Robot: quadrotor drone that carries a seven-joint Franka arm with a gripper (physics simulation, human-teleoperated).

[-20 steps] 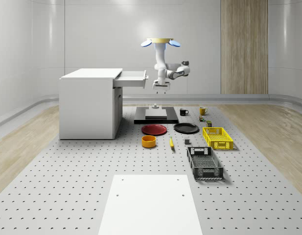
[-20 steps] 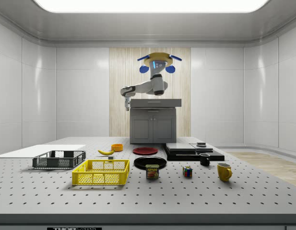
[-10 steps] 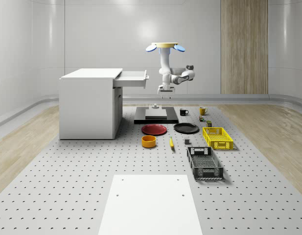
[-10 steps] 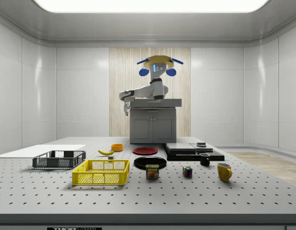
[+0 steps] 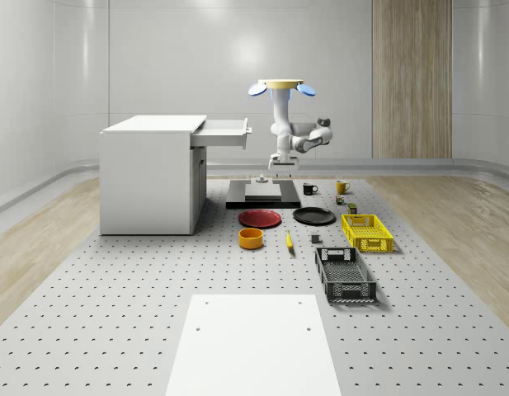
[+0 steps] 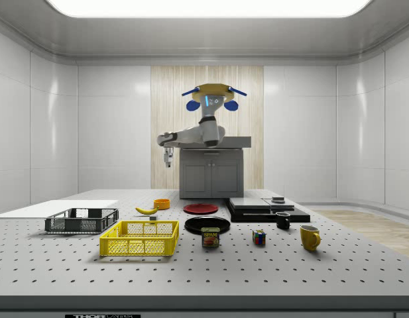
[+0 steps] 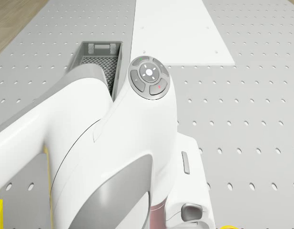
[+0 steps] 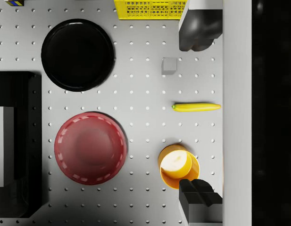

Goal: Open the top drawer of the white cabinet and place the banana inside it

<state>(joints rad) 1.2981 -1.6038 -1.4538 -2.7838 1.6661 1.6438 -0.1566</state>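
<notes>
banana (image 8: 196,107): lying free on table, beside orange bowl (image 8: 178,165)
top drawer (image 5: 223,132): already pulled out
gripper (image 8: 198,113): jaws apart, hung high over banana
drone (image 5: 280,85): hovering over table
step: approach for pickup; descent onto banana needed next

White arm hanging under a yellow-topped drone (image 5: 280,84)

Blue rotor discs are showing at its sides; the arm (image 6: 191,136) is gleaming white with grey joint panels, a round grey button pad, and dark fingertips (image 8: 198,32).

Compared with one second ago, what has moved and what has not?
The drone, hovering, shifted toward the whole-scene view's right, away from the open top drawer, and its gripper came lower. The banana stayed on the table beside the orange bowl.
</notes>
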